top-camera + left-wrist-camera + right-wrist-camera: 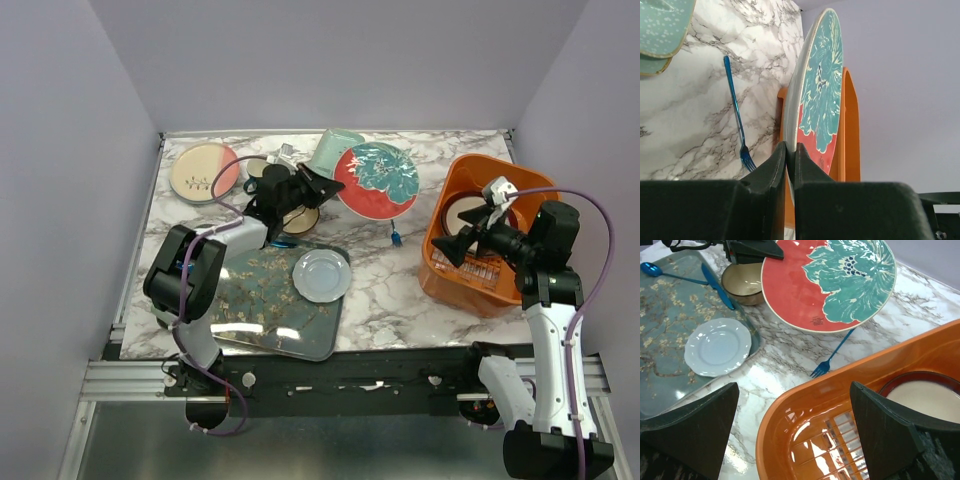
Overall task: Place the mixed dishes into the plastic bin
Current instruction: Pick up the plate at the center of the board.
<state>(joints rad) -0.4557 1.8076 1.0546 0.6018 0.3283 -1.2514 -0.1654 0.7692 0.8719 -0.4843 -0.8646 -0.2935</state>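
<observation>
The left arm (205,262) reaches forward and to the right, and its jaws are pinched narrow on the rim of the teal-and-red plate (378,180). The right arm (548,300) stands bent with the wrist turned left, its jaws spread wide and holding nothing.

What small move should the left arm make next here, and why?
Probably carry the teal-and-red plate rightward toward the orange bin. The left gripper is shut on the plate's rim, and the plate is short of the bin. The right gripper hangs open over the bin, so clearance needs watching.
</observation>
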